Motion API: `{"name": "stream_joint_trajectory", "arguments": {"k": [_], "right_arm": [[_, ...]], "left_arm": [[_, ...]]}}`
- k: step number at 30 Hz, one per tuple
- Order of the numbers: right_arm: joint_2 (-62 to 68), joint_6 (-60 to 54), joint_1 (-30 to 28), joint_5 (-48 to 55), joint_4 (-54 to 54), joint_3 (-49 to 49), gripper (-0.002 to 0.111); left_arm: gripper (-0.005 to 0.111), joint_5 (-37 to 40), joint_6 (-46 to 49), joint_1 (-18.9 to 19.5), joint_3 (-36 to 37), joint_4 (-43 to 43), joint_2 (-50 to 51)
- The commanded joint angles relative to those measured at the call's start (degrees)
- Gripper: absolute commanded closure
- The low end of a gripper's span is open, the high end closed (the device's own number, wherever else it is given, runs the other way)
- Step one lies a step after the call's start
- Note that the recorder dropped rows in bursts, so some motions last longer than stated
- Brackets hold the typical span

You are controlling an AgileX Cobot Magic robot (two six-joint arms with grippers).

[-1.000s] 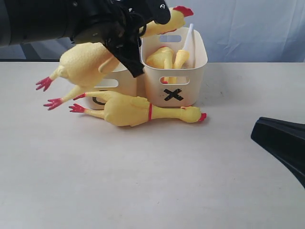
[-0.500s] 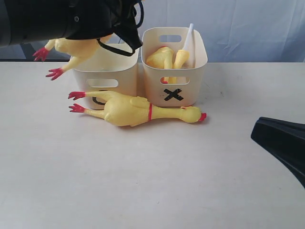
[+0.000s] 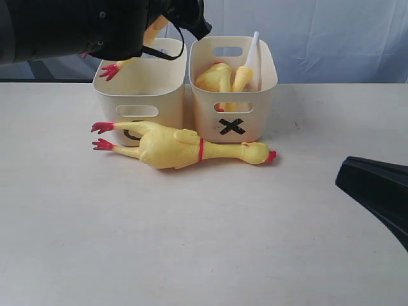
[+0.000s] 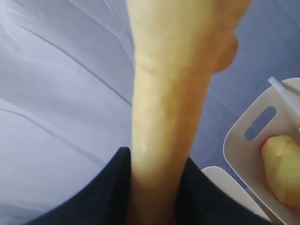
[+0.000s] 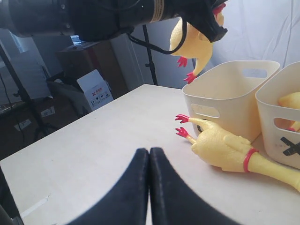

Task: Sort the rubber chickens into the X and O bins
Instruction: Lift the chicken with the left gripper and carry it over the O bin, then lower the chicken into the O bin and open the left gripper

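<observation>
Yellow rubber chicken (image 4: pixel 164 117) within left pincer (image 4: pixel 154 201), above O bin (image 3: pixel 140 92)

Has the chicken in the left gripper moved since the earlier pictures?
Yes. The held chicken rose and went right in the exterior view, from in front of the O bin to above it.

Smooth rubber chickens (image 3: pixel 172 148), matt cream plastic bins (image 3: pixel 264 102), pale matt tabletop (image 3: pixel 191 242), creased cloth backdrop (image 3: pixel 331 38)
</observation>
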Motion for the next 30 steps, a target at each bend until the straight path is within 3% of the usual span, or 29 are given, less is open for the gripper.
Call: {"name": "stream_joint_trajectory", "arguments": {"k": [1,11,21,30], "right_arm": [[-0.38,-0.16,-0.21,0.01,0.11,0.32,0.108],[-0.38,-0.16,-0.21,0.01,0.11,0.32,0.108],[-0.38,-0.16,-0.21,0.01,0.11,0.32,0.108],[-0.38,-0.16,-0.21,0.01,0.11,0.32,0.108]], "left_arm": [[0.107,-0.06,-1.6,0.05,0.51,1.41,0.57],[0.107,-0.56,-2.91,0.05,0.51,1.41,4.03],[0.107,-5.48,-7.74,5.69,0.51,1.41,4.3],[0.107,-7.85,-7.98,6.4,-1.22,1.41,4.3]]}}
